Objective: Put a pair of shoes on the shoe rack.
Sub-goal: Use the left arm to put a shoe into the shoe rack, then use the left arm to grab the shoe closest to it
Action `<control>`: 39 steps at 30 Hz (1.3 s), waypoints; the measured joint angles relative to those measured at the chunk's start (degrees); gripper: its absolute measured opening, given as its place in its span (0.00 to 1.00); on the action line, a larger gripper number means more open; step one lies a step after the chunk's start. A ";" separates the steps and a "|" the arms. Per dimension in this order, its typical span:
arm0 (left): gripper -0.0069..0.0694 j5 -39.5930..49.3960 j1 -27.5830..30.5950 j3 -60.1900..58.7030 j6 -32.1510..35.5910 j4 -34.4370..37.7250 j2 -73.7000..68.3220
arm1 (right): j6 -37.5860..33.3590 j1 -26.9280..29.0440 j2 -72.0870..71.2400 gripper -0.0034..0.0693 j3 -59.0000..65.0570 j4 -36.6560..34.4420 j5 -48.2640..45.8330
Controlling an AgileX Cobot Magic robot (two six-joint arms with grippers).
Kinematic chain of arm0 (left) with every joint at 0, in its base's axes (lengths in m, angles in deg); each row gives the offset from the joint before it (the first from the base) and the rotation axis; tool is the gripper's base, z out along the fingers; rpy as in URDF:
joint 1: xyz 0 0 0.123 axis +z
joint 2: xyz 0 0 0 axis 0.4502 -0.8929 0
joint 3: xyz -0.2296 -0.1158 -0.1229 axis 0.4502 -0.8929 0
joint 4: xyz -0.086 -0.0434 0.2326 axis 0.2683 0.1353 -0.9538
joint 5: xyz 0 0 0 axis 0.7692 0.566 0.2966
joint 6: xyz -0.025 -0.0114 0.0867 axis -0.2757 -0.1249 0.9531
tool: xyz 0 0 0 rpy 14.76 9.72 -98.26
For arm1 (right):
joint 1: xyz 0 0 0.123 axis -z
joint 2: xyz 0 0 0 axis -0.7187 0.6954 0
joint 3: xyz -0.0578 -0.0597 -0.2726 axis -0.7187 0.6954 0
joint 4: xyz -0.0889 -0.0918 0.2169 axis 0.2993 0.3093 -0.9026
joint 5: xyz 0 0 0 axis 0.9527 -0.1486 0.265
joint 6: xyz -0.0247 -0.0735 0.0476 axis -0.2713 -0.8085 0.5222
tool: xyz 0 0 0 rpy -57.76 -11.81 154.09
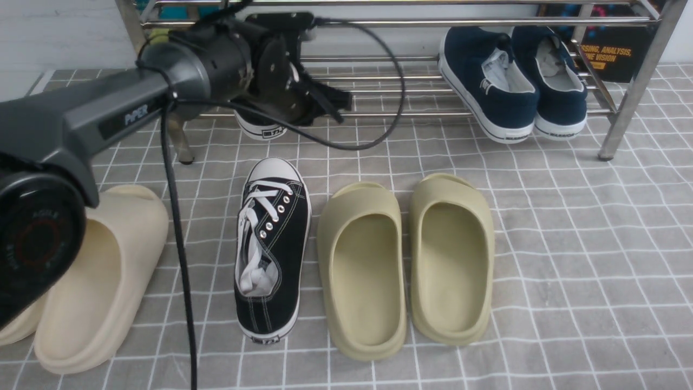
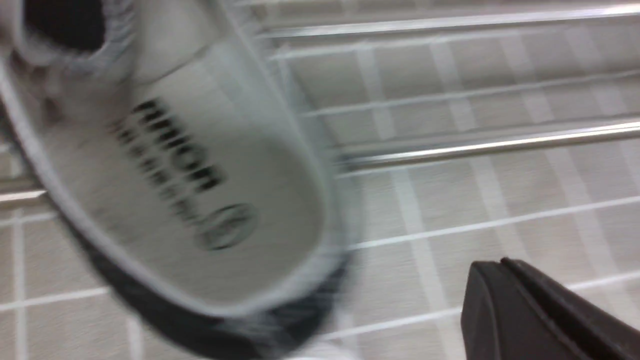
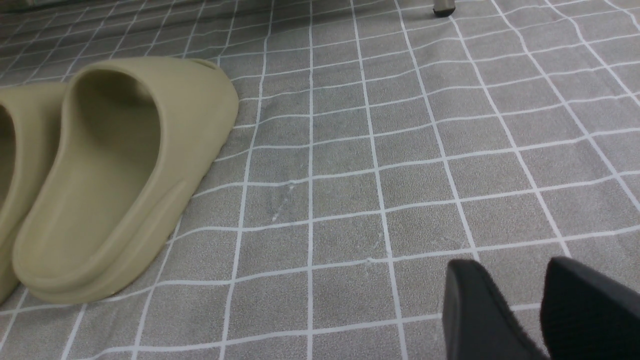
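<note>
Although the first black sneaker (image 1: 262, 128) rests on the bottom shelf of the shoe rack (image 1: 487, 23), beside my left claw (image 1: 335, 104), pressed together on nothing, I judge the job half done: the second black sneaker (image 1: 273, 244) lies on the floor (image 1: 568, 244) between the cream slide (image 1: 103, 276) and the olive slides (image 1: 360, 271), my right claw (image 3: 515, 270) spread and empty

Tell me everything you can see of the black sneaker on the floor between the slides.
The black sneaker has a black canvas upper with white stitching, white toe cap, loose white laces, metal eyelets and a white rubber sole. It stands upright on the grey checked cloth, toe toward the shoe rack, between a cream slide and an olive slide, seemingly touching neither.
</note>
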 joint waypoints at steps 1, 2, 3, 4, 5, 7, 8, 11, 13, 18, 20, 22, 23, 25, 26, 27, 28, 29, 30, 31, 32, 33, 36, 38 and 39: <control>0.07 0.68 0.65 0.00 -0.62 -0.56 -0.21 | 0.00 0.00 0.00 0.38 0.00 0.00 0.00; 0.07 1.37 1.05 0.00 -0.99 -0.99 -0.21 | 0.00 0.00 0.00 0.38 0.00 0.00 0.00; 0.07 1.52 1.16 0.00 -1.09 -1.13 -0.21 | 0.00 0.00 0.00 0.38 0.00 0.00 0.00; 0.07 2.63 1.93 0.00 -1.81 -1.43 -0.08 | 0.00 0.00 0.00 0.38 0.00 0.00 0.00; 0.07 3.74 2.12 0.00 -2.38 -1.83 0.28 | 0.00 0.00 0.00 0.38 0.00 0.00 0.00; 0.07 4.79 2.37 0.00 -3.12 -2.23 0.60 | 0.00 0.00 0.00 0.38 0.00 0.00 0.00; 0.07 6.38 2.65 0.00 -3.92 -3.24 1.04 | 0.00 0.00 0.00 0.38 0.00 0.00 0.00; 0.07 8.09 2.91 0.00 -5.09 -5.02 1.95 | 0.00 0.00 0.00 0.38 0.00 0.00 0.00; 0.07 8.27 2.98 0.00 -5.67 -5.23 2.63 | 0.00 0.00 0.00 0.38 0.00 0.00 0.00; 0.07 10.82 3.12 0.00 -8.69 -7.66 5.49 | 0.00 0.00 0.00 0.38 0.00 0.01 0.00; 0.07 11.35 3.34 0.00 -9.16 -7.87 6.07 | 0.00 0.00 0.00 0.38 0.00 0.01 0.00; 0.07 14.19 3.66 0.00 -9.89 -8.21 7.48 | 0.00 0.00 0.00 0.38 0.00 0.01 0.00; 0.07 15.81 3.77 0.00 -9.90 -8.29 8.00 | 0.00 0.00 0.00 0.38 0.00 0.01 0.00; 0.07 22.31 3.88 0.00 -8.79 -7.54 9.83 | 0.00 0.00 0.00 0.38 0.00 0.01 0.00; 0.07 26.02 3.94 0.00 -7.26 -6.70 10.72 | 0.00 0.00 0.00 0.38 0.00 0.01 0.00; 0.07 26.02 3.94 0.00 -6.90 -6.48 10.91 | 0.00 0.00 0.00 0.38 0.00 0.01 0.00; 0.07 33.14 3.94 0.00 -3.56 -4.41 12.35 | 0.00 0.00 0.00 0.38 0.00 0.01 0.00; 0.07 36.66 3.94 0.00 -0.89 -2.77 13.21 | 0.00 0.00 0.00 0.38 0.00 0.01 0.00; 0.07 38.59 3.94 -0.36 0.71 -0.94 14.06 | 0.00 0.00 0.00 0.38 0.00 0.01 0.00; 0.07 40.15 3.94 -1.33 2.44 1.11 14.98 | 0.00 0.00 0.00 0.38 0.00 0.01 0.00; 0.07 40.56 3.94 -2.34 3.16 3.05 15.96 | 0.00 0.00 0.00 0.38 0.00 0.01 0.00; 0.07 40.48 3.94 -4.02 3.56 5.00 16.96 | 0.00 0.00 0.00 0.38 0.00 0.01 0.00; 0.08 37.28 3.94 -10.25 4.13 8.84 19.45 | 0.00 0.00 0.00 0.38 0.00 0.01 0.00; 0.10 35.04 3.94 -13.19 4.20 9.57 20.32 | 0.00 0.00 0.00 0.38 0.00 0.01 0.00; 0.14 31.94 3.94 -16.88 4.20 9.97 21.09 | 0.00 0.00 0.00 0.38 0.00 0.01 0.00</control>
